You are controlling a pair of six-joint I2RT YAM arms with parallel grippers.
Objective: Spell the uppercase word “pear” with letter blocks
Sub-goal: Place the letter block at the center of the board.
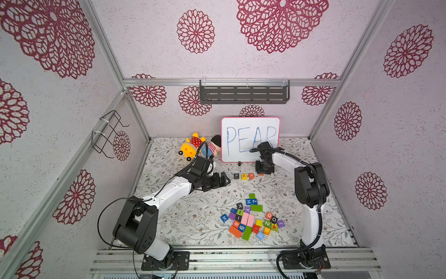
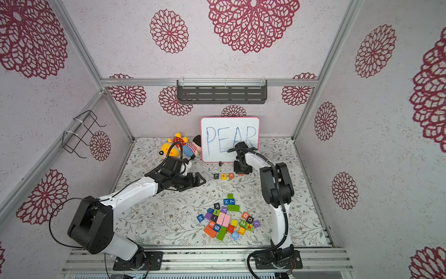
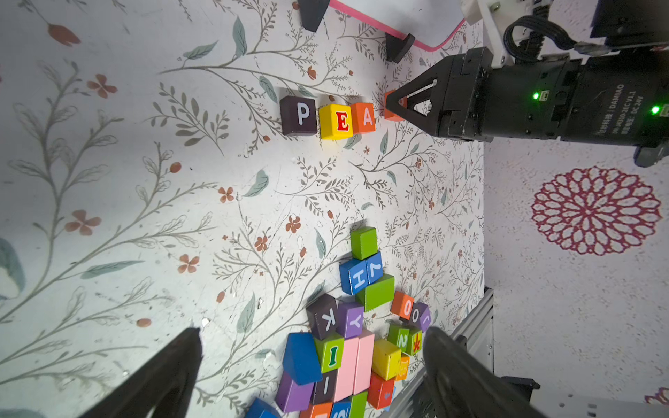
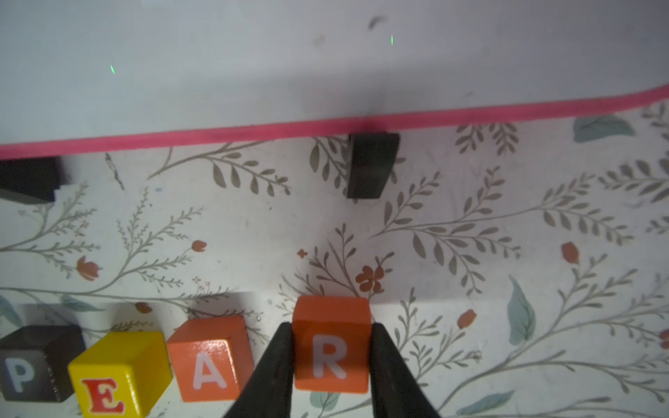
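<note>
Three letter blocks stand in a row on the floral mat in front of the whiteboard: black P (image 1: pixel 236 176), yellow E (image 1: pixel 244 176) and orange A (image 1: pixel 251 175). The right wrist view shows the same P (image 4: pixel 25 365), E (image 4: pixel 116 376) and A (image 4: pixel 210 358). Just right of A, across a small gap, is the orange-red R block (image 4: pixel 331 347), and my right gripper (image 4: pixel 331 325) is shut on its two sides. From above, the right gripper (image 1: pixel 264 170) hides most of R. My left gripper (image 1: pixel 223 180) hovers left of P, open and empty, its fingers (image 3: pixel 188 347) spread wide.
The pink-framed whiteboard (image 1: pixel 250 139) with PEAR written on it stands right behind the row, on black feet (image 4: pixel 371 164). A pile of other coloured blocks (image 1: pixel 251 219) lies nearer the front. Plush toys (image 1: pixel 200 146) sit at the back left.
</note>
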